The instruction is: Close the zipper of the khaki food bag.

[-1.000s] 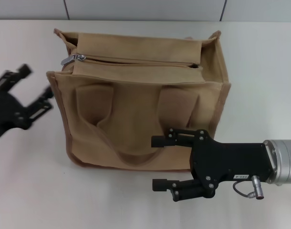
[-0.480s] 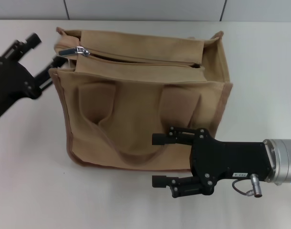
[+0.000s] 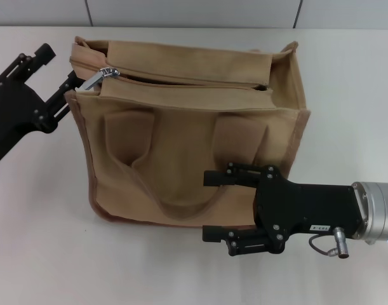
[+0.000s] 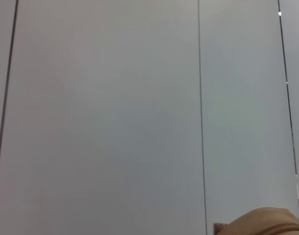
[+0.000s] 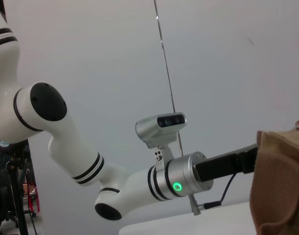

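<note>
Seen from the head, the bag (image 3: 187, 133) stands on the surface (image 3: 47, 254), its zipper (image 3: 181, 81) pull at the left end just beside the left gripper's (image 3: 54, 79) spread, empty fingers, while the right gripper (image 3: 209, 206) gapes empty against the front; the wrist views show bag corners.

Stretching white and matte across the lower and right parts of the head view as a tabletop (image 3: 352, 95). Meeting a pale grey wall (image 3: 194, 11) along the top edge, with two dark seams (image 3: 86, 11) cutting through it. Appearing again in the left wrist view as grey panels (image 4: 100, 117) split by thin joints (image 4: 202, 122). Standing in the right wrist view as a pale grey backdrop.
</note>
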`<state>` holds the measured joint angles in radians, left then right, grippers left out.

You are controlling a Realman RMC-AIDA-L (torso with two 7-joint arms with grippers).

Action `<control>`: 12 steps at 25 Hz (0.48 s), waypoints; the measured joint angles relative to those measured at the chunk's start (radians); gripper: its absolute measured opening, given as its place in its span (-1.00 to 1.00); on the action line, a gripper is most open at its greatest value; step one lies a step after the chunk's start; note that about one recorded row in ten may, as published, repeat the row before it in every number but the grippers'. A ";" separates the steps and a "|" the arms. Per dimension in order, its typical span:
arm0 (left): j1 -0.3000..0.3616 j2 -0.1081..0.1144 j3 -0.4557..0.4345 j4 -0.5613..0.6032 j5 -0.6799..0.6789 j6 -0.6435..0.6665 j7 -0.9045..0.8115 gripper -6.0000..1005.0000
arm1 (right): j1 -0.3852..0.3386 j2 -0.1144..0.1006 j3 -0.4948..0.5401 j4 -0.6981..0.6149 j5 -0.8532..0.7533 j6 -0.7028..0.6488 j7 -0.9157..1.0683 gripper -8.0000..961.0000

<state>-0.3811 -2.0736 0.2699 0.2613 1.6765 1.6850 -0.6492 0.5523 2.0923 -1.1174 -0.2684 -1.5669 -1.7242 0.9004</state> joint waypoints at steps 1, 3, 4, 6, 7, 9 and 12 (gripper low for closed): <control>0.001 0.000 0.001 -0.012 -0.002 0.002 0.026 0.46 | 0.000 0.000 0.000 0.000 0.001 0.001 0.000 0.71; 0.001 0.000 0.001 -0.031 -0.002 0.002 0.065 0.45 | 0.001 0.000 0.000 0.000 0.001 0.006 0.000 0.71; 0.001 0.000 0.001 -0.031 -0.002 0.002 0.065 0.39 | 0.001 0.000 0.000 0.000 0.001 0.006 0.000 0.71; 0.000 0.000 0.002 -0.034 -0.002 0.001 0.068 0.27 | 0.002 0.000 0.000 -0.001 0.002 0.010 0.000 0.71; -0.001 0.000 0.004 -0.035 -0.001 -0.002 0.069 0.21 | 0.003 0.000 0.000 -0.002 0.002 0.012 0.000 0.71; -0.003 0.000 0.027 -0.032 0.000 -0.004 0.069 0.08 | 0.003 0.000 -0.001 -0.003 0.003 0.012 0.000 0.71; -0.008 0.003 0.072 -0.024 0.000 -0.005 0.063 -0.13 | 0.003 0.000 -0.001 -0.007 0.005 0.013 0.000 0.71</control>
<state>-0.3896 -2.0707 0.3417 0.2376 1.6768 1.6804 -0.5863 0.5553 2.0923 -1.1183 -0.2750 -1.5623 -1.7110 0.9003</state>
